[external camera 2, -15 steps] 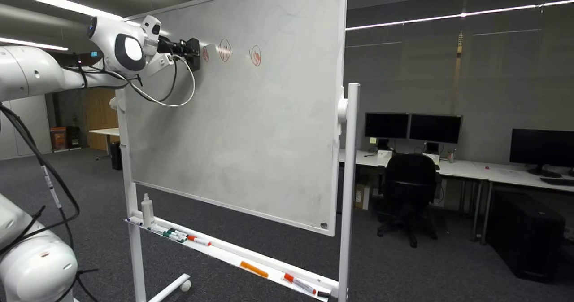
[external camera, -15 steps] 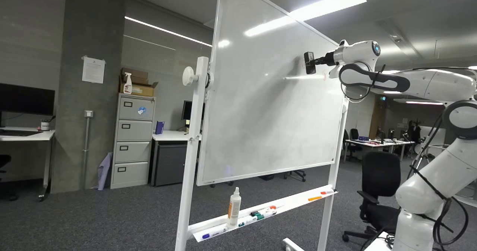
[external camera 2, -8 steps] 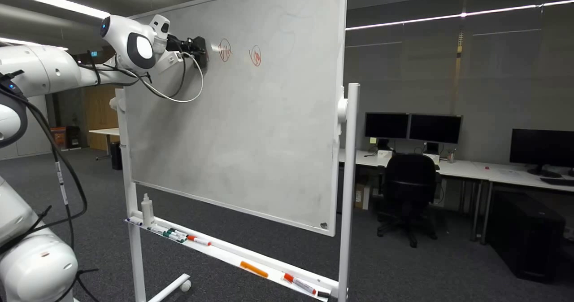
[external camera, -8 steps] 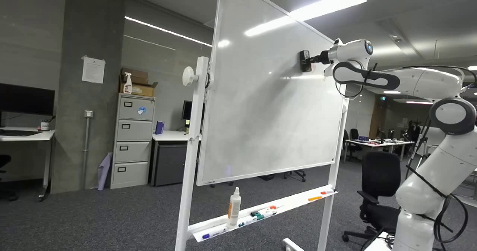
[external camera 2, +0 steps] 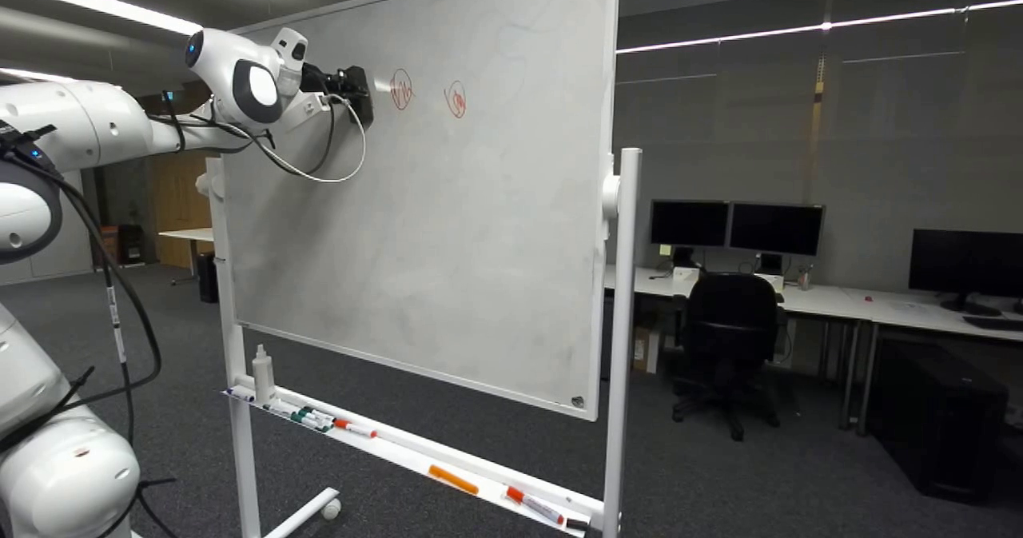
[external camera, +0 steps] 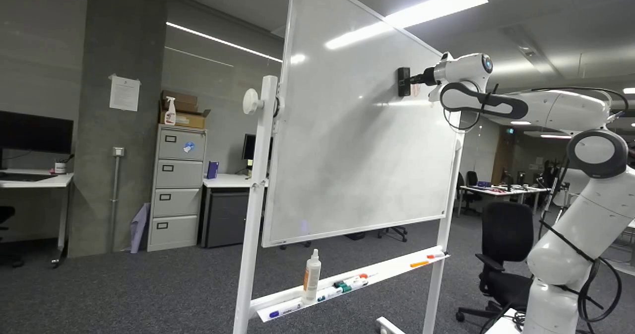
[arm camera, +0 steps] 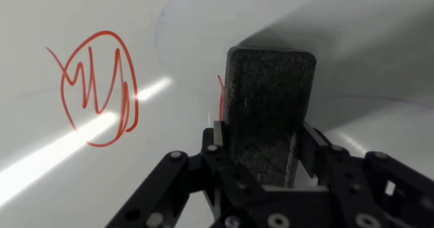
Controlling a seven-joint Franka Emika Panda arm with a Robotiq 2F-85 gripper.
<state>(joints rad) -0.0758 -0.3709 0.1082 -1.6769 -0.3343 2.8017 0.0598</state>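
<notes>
Gripping a black rectangular block by its long sides, the black metal pincer holds it at the glossy whiteboard, right of a red scribble in the wrist view; it seems light, stiff, best pinched mid-length.

Whiteboard: smooth, glossy, throws glare. Whiteboard eraser: matt, rough-looking, speckled face. Gripper: mostly matt, bright metal screw heads. Robot arm shell: smooth semi-gloss, looks plastic. Spray bottle: smooth plastic. Carpet: matt, coarse.
</notes>
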